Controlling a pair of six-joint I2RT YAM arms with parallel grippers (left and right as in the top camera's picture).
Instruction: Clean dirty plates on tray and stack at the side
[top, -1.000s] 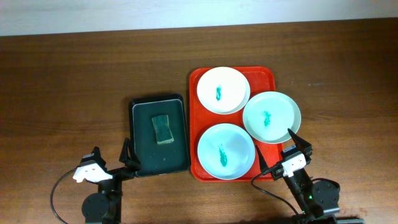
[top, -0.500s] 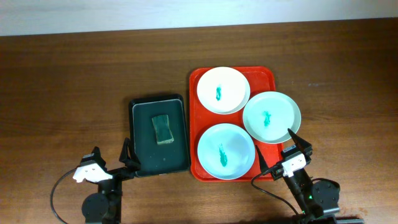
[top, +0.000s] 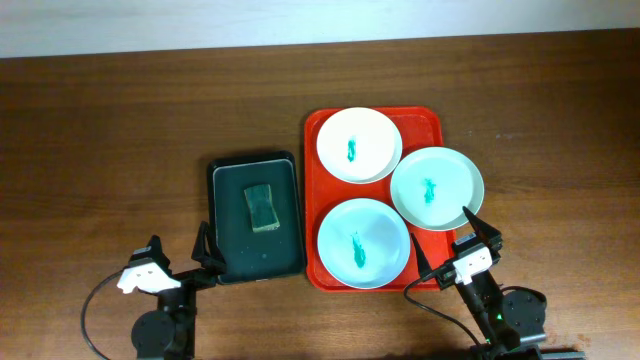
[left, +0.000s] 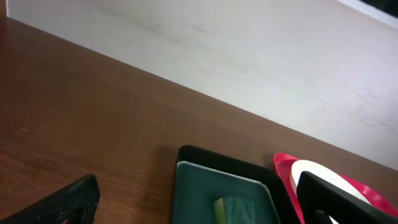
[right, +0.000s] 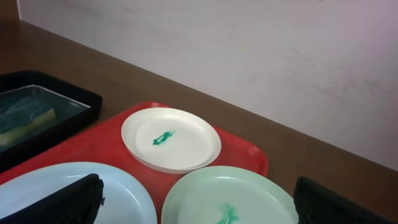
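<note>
On the near left of the brown wooden surface (top: 120, 130), the left fingers (left: 68, 202) are held spread wide apart with nothing between them, just left of the black tray's (top: 225, 200) near part. The black tray is set lengthwise from near to far, and a green sponge (top: 262, 206) is laid in its middle. Just to its right, the red tray (top: 425, 120) is placed, the two rims almost touching. Three plates are carried on it, each marked with a teal smear at the centre. The white plate (top: 372, 132) is seated at the far end of the tray. The pale blue plate (top: 380, 225) is seated at the near end. The mint plate (top: 455, 175) is set to the right between them, and its edge is pushed out over the tray's right rim. At the near right, the right fingers (right: 62, 202) are likewise held wide open and empty, close to the near edge of the mint plate.
</note>
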